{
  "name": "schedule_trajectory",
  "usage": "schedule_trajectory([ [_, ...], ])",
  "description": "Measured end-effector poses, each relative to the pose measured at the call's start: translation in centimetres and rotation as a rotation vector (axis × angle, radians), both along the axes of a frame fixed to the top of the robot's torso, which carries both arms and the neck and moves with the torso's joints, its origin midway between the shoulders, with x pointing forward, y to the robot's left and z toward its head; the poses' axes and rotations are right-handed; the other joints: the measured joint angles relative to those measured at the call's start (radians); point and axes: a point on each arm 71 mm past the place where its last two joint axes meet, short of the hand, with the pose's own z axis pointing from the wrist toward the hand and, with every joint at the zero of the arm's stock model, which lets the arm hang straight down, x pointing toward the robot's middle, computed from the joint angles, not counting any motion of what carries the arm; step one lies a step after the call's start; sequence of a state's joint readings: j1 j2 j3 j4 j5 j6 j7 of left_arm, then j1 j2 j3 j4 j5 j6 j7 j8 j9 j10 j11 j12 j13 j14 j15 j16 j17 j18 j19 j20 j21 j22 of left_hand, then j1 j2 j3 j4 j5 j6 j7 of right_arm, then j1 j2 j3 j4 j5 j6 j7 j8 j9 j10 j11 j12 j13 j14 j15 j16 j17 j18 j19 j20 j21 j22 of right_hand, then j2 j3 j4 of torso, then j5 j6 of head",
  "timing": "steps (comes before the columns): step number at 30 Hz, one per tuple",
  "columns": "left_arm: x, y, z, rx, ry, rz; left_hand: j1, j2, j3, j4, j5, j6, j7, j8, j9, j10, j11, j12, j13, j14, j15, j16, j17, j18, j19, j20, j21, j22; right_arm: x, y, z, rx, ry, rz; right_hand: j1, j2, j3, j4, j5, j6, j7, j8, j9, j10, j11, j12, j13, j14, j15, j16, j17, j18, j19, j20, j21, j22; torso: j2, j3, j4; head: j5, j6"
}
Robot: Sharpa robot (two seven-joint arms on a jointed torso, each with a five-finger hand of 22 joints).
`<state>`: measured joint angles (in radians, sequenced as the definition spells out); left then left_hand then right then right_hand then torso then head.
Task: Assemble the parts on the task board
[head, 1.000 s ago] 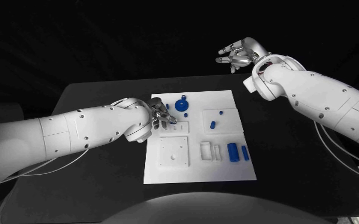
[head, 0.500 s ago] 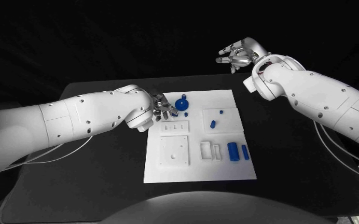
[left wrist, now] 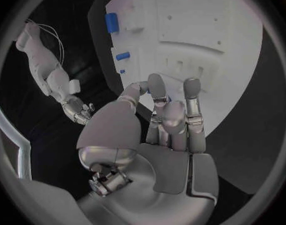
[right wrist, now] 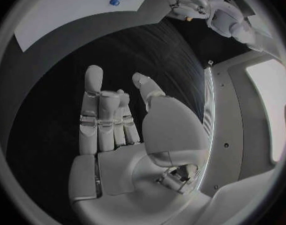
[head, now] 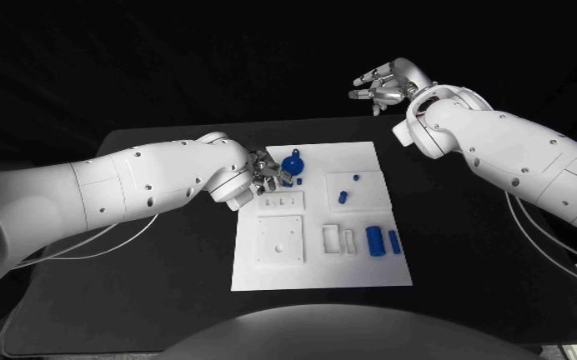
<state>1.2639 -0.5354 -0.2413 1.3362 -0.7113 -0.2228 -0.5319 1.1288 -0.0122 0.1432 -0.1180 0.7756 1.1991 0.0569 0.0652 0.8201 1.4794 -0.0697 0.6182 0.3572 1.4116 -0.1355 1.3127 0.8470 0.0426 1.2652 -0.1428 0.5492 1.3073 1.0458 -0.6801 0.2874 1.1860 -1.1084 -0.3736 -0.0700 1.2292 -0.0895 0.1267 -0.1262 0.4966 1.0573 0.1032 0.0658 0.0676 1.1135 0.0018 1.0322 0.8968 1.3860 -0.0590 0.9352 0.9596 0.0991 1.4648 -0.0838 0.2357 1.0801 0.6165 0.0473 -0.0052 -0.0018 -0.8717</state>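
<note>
Left hand [head: 267, 177] sits low over the far-left part of the task board [head: 361, 275], fingers drawn loosely together beside the round blue part [head: 293, 166] — they seem to pinch a small blue piece. Likely moving that small piece. Right hand [head: 383, 87] is raised beyond the table's far edge, fingers apart and holding nothing — parked clear of the work. Blue cylinders [head: 375, 243] lie near the board's right edge.
</note>
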Motion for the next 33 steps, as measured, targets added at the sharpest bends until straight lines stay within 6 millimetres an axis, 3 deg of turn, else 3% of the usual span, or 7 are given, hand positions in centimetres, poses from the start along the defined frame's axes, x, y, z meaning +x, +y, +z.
schedule_trajectory([
  [24,-0.3,-0.3,-0.9,-0.007,-0.012,0.049,-0.031,-0.008,0.024,-0.018,0.01,0.0,0.0,0.002,0.064,0.0,0.0,0.027,0.004,0.005,0.005,0.028,0.033,0.001,-0.007,0.007,0.024,0.001,0.1,-0.2,-0.1,0.001,0.007,-0.008,-0.004,-0.004,0.004,0.004,0.013,0.0,0.0,0.0,0.0,0.0,0.0,0.0,0.0,0.0,0.0,0.0,0.0,0.0,0.0,0.0,0.0,-0.001,0.001,-0.0005,0.0003,0.004,-0.001],
  [33,-0.6,0.0,-1.6,0.004,0.014,0.049,-0.042,0.001,0.03,-0.02,0.014,0.0,0.0,0.002,0.072,0.0,0.0,0.033,0.004,0.005,0.005,0.035,0.04,0.001,-0.007,0.007,0.031,0.0,0.1,-0.2,-0.2,0.001,0.009,-0.01,-0.004,-0.004,0.004,0.004,0.019,-0.001,-0.001,0.0,0.0,-0.003,-0.003,0.0,0.0,0.0,0.0,0.0,0.0,0.0,0.0,0.0,0.0,-0.001,0.001,-0.0007,0.0007,0.005,-0.001],
])
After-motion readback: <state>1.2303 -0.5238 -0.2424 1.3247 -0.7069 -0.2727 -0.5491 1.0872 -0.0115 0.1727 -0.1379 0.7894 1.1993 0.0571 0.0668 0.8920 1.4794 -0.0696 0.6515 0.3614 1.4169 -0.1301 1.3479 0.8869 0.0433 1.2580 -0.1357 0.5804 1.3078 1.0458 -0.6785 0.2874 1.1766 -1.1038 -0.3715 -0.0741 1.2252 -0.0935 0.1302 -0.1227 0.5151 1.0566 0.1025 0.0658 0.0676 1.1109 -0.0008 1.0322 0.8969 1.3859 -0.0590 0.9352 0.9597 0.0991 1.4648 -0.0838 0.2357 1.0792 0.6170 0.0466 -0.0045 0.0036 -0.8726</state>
